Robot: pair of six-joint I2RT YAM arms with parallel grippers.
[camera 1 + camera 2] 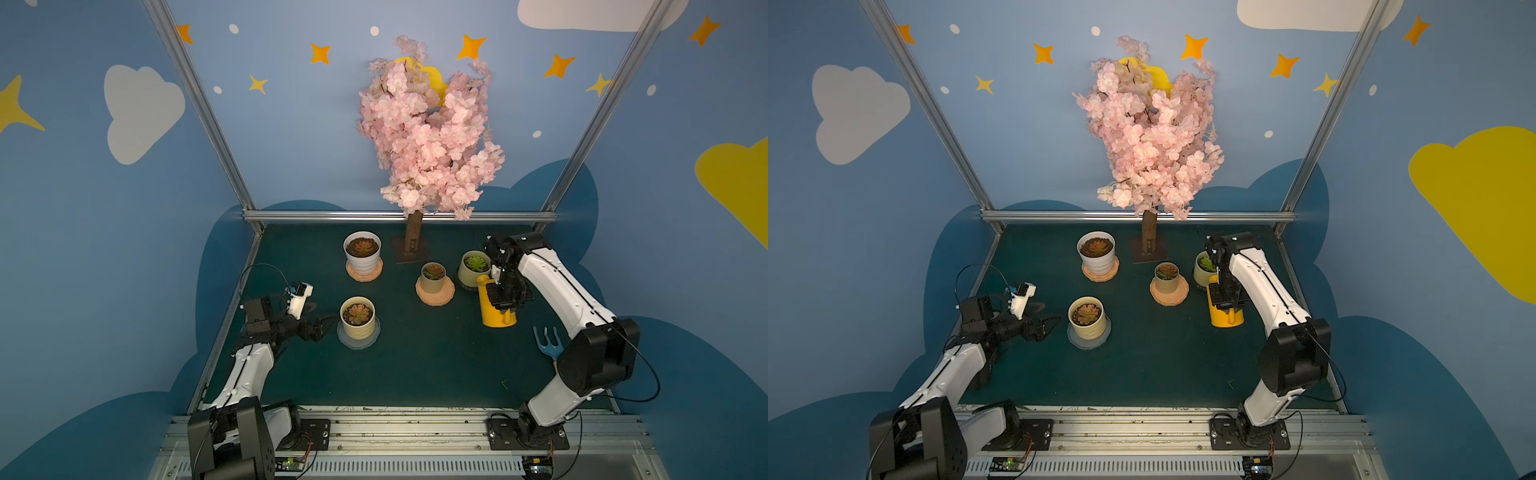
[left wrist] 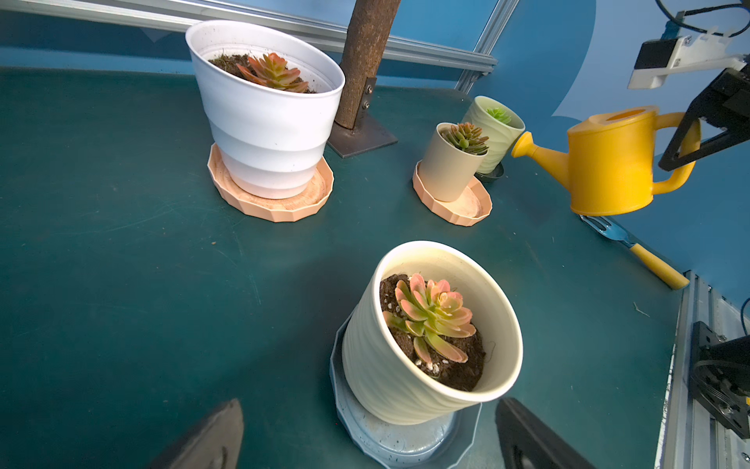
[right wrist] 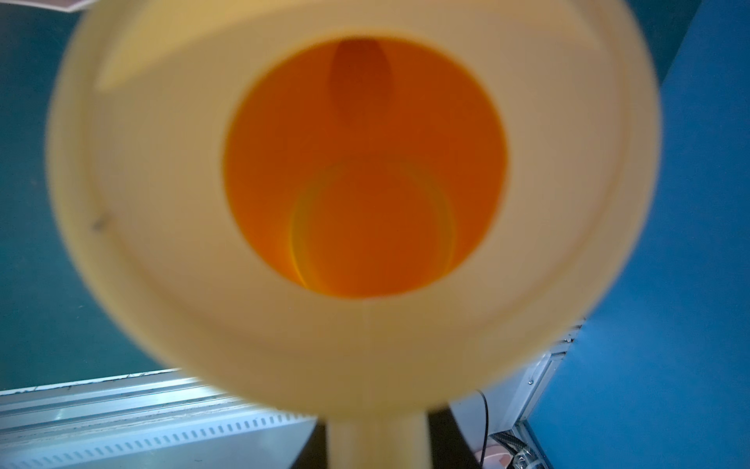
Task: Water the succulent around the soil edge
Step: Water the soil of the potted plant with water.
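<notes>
A yellow watering can (image 1: 496, 316) (image 2: 608, 162) hangs by its handle from my right gripper (image 1: 505, 305) (image 3: 377, 450), which is shut on it. The can stands about level. Its spout (image 2: 523, 144) reaches the side of a pale green pot (image 1: 471, 272) at the back right, which holds a green succulent (image 1: 476, 262). The right wrist view looks blurred into the can's orange inside (image 3: 365, 162). My left gripper (image 1: 328, 322) (image 2: 369, 442) is open, just left of a cream pot (image 1: 358, 326) with a pink-green succulent (image 2: 432, 314) on a grey-blue saucer (image 2: 357, 430).
A pink blossom tree stands on a metal base (image 1: 411, 249) at the back middle. A white pot (image 1: 362, 253) and a small beige pot (image 1: 433, 279) sit on peach saucers. A blue garden fork (image 1: 547, 343) lies by the right arm. Aluminium rails (image 1: 399, 216) border the mat.
</notes>
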